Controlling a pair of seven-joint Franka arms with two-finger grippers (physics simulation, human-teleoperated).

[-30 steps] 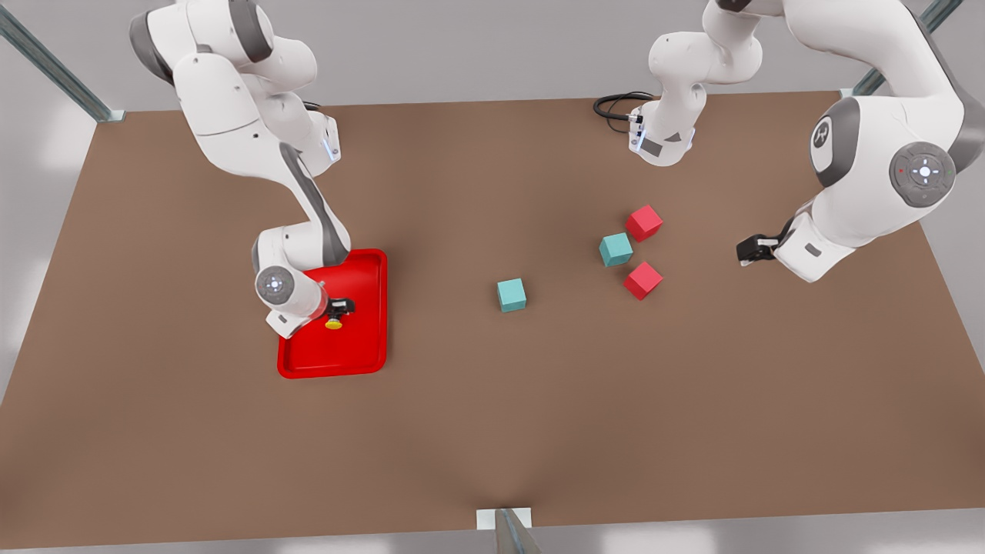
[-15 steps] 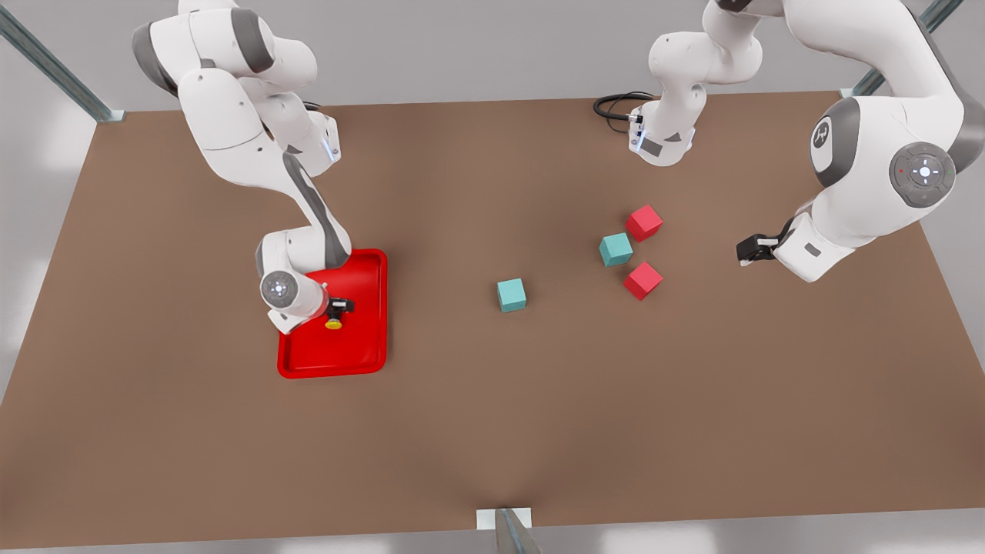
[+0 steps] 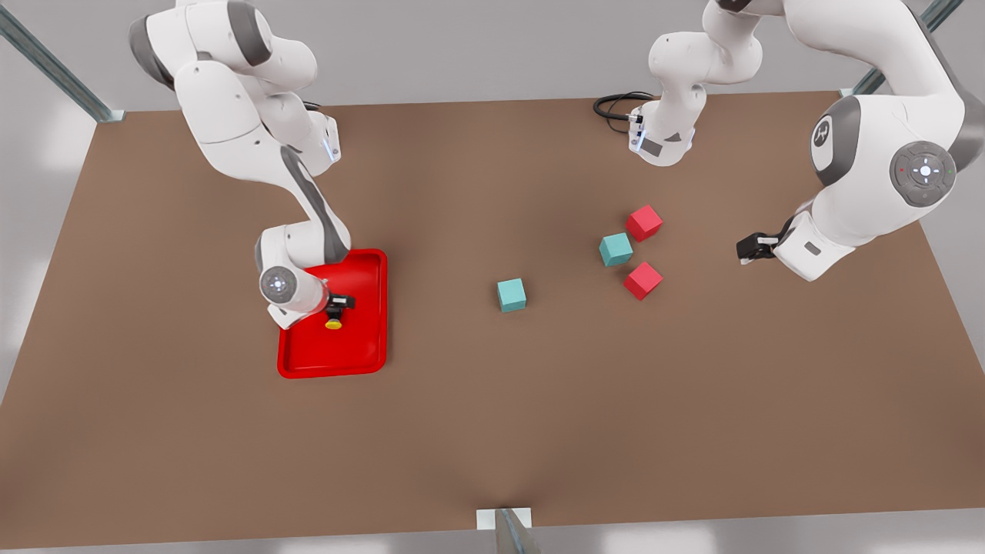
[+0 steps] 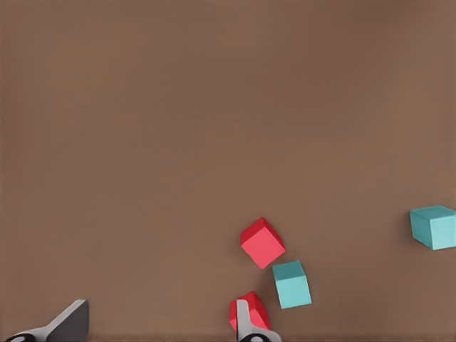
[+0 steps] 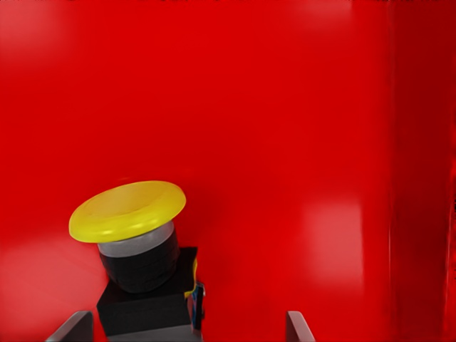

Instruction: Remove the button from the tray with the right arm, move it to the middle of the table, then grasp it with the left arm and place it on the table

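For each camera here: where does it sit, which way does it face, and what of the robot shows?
Front view: high, off the arms, looking down on the table; both arms show.
Left wrist view: above bare table, facing the cubes; left gripper fingertips show, spread.
Right wrist view: low over the tray, facing the button; right gripper fingertips flank it.
Shared: front and right wrist views both show the button in the tray.

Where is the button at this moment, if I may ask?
The button sits inside the tray, on the front view's left, just below the right gripper.
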